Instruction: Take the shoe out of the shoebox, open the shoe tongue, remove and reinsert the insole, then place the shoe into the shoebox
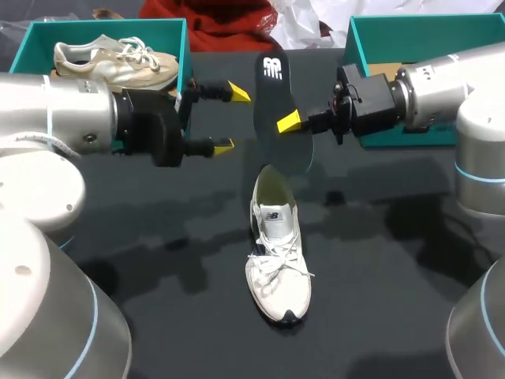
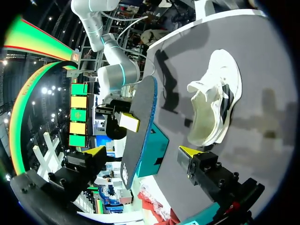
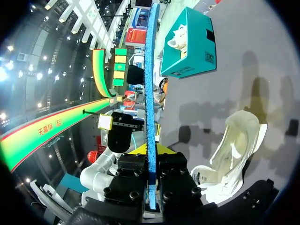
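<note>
We see a table under a dark, faintly glossy cover, with soft shadows lying across its surface. At its far left corner stands a teal box, open at the top, its walls the same teal inside and out. In it lies a cream spare shoe with pale laces, stretched along the box, heel near the left wall and toe near the right wall. From the right wrist view we see it rising a little above the box's rim.
</note>
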